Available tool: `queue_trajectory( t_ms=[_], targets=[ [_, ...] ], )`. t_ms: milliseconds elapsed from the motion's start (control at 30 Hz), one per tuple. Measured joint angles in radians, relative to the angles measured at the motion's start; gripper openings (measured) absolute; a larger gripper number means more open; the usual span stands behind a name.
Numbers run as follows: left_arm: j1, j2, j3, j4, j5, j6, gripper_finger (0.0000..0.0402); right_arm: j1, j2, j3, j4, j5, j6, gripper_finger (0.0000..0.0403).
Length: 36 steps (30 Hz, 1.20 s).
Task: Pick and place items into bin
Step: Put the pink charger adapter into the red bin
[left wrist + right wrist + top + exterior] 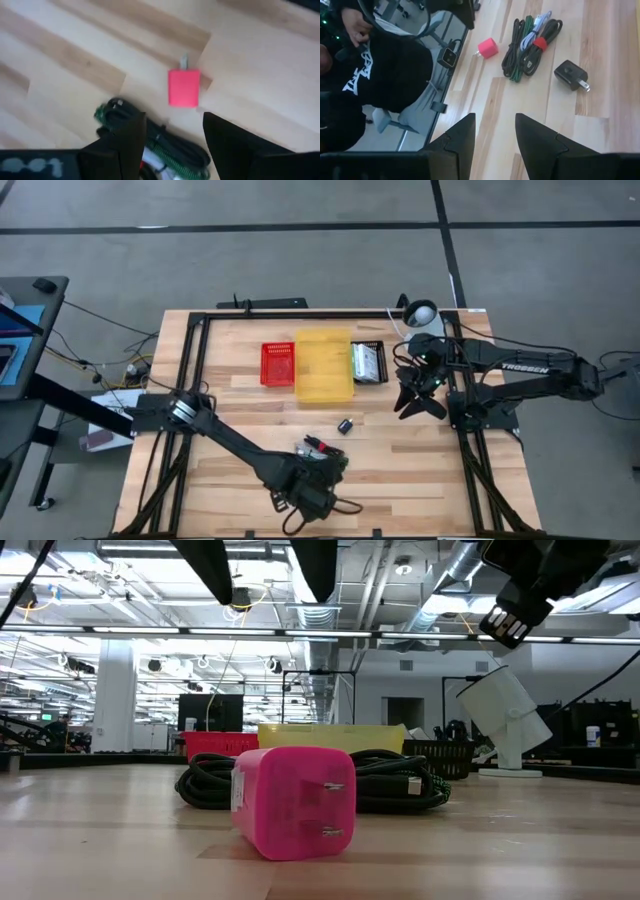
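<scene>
High view: the left gripper (322, 477) hangs over the near edge of the light wooden table (230, 405), above a coiled bundle of black and green cords (318, 448). The left wrist view shows its two dark fingers (125, 140) spread apart with nothing between them, the cord bundle (150, 137) just below and a small pink-red plastic wall charger with metal prongs (184, 87) lying on the wood a little beyond, apart from the cords. A small black plug adapter (345, 425) sits near the bundle, toward the table's middle.

At the far side stand three bins in a row: a red mesh basket (277, 364), a yellow plastic bin (324, 366), and a black mesh basket (369, 362) already holding something pale.

The right gripper (420, 395) waits raised near the black basket, fingers parted and empty in the right wrist view.

Judgement: step in hand is the approach to a pick, nothing grasped yet. Next move calls for centring the open jaws over either charger or cords, descending to table level, and closing. The cords are loose and may snag or trail; the charger is the cleaner grasp.
</scene>
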Motion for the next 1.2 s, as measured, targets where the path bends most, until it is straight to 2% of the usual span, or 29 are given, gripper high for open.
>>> queue_trajectory(
  t_ms=[467,733,867,1200],
  targets=[
    [0.000,0.001,0.005,0.047,0.026,0.002,0.0190,0.001,0.000,0.000,-0.010,0.000,0.001,0.0134],
    [-0.005,0.000,-0.083,0.078,0.037,-0.055,0.0190,0.001,0.000,0.000,-0.010,0.000,0.043,0.0134],
    [-0.015,0.000,-0.084,0.099,0.027,-0.056,0.0190,0.001,0.000,0.000,-0.009,0.000,0.061,0.0133],
    [-0.026,0.000,-0.084,0.103,0.003,-0.138,0.0211,0.001,0.000,0.000,0.028,0.000,0.105,0.0133]
  ],
)
